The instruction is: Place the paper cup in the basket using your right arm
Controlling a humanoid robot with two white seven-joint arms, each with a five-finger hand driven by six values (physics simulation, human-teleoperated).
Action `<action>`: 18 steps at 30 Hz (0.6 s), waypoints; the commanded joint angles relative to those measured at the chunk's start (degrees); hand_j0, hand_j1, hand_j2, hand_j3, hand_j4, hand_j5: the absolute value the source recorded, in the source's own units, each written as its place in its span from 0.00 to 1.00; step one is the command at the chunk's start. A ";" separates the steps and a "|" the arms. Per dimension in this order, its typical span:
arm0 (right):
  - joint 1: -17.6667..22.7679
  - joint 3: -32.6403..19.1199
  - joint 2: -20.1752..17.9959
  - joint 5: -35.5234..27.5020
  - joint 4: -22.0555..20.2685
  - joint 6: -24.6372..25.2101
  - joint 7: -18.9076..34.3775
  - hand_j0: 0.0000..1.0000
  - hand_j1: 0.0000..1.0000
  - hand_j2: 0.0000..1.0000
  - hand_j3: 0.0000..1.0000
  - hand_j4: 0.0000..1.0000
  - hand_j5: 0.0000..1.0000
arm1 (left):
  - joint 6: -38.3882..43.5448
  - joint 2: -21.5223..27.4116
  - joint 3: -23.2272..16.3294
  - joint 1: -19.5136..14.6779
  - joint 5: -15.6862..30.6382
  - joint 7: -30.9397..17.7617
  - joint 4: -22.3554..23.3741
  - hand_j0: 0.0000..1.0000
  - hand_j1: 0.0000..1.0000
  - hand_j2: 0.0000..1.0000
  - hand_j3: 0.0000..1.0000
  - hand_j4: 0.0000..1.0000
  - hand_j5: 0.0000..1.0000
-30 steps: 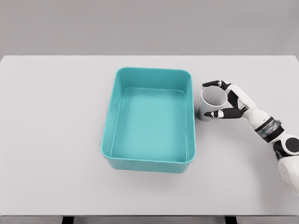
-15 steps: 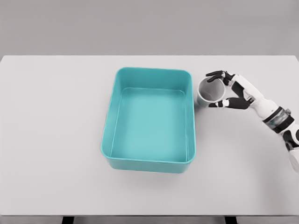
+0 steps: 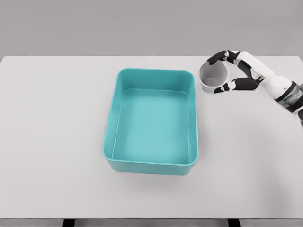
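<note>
**Cup in hand beside the basket, with a few ways to lose it**

I see the right hand (image 3: pixel 226 72) with its dark-tipped fingers (image 3: pixel 217 57) curled around the small white paper cup (image 3: pixel 212 77), thumb on the near side and the other fingers over the far rim. The cup is tilted, its open mouth facing me, and it sits just beyond the far right corner of the teal rectangular plastic basket (image 3: pixel 110 137), still outside it. I cannot tell whether it has cleared the white table (image 3: pixel 57 118).

My worries, as judgement only:

1. The grip looks like a light pinch on a thin wall; squeezing harder could crush the cup, easing off could let it slip.
2. Carrying it left too low could knock its base against the basket's rim and shove the basket.
3. Letting go before it is past the rim would drop it on the table.

The left arm is out of view.
</note>
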 commanded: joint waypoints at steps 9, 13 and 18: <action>-7.38 7.33 0.04 0.49 -0.58 0.09 0.14 0.55 0.55 0.55 0.55 0.55 0.55 | 0.00 0.00 -0.01 0.09 -0.01 -0.01 0.01 1.00 1.00 1.00 1.00 1.00 1.00; -8.70 8.30 0.48 2.25 -1.28 0.09 0.14 0.55 0.55 0.55 0.55 0.55 0.55 | 0.00 0.00 -0.01 0.09 -0.01 -0.01 0.01 1.00 1.00 1.00 1.00 1.00 1.00; -9.50 9.53 1.10 6.21 -2.16 0.09 0.14 0.56 0.56 0.56 0.56 0.56 0.56 | 0.00 0.00 -0.01 0.00 -0.01 -0.01 0.01 1.00 1.00 1.00 1.00 1.00 1.00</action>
